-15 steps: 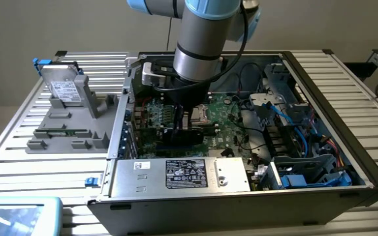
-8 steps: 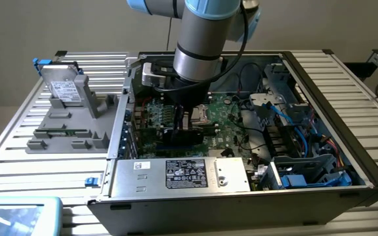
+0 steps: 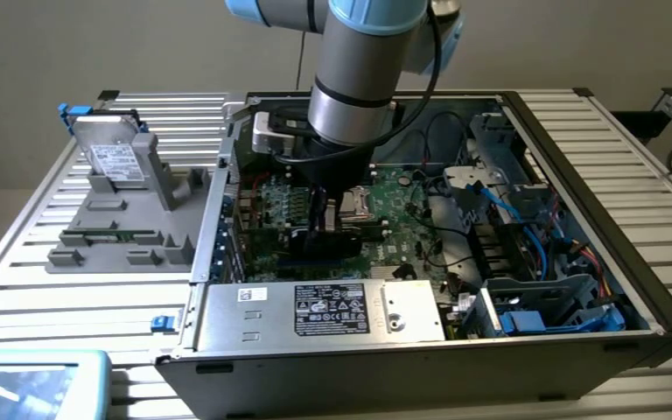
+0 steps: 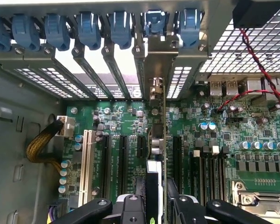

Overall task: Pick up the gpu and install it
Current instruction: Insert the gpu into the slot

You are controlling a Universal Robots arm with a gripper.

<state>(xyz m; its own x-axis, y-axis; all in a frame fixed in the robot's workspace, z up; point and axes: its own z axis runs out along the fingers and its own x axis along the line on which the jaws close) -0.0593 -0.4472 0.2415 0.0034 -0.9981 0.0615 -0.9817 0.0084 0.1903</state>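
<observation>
Deep inside the open computer case, my end effector is clamped on the gpu, holding it on edge over the motherboard. Pickup looks done; by my judgement seating is under way, as I cannot tell whether the card edge has fully entered a slot. Its long axis runs from my fingers toward the rear slot brackets, metal end bracket leading.

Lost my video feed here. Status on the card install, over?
Gripper shut on gpu. Card edge-on over motherboard slots, bracket at rear opening. Nothing in the way seen.
</observation>
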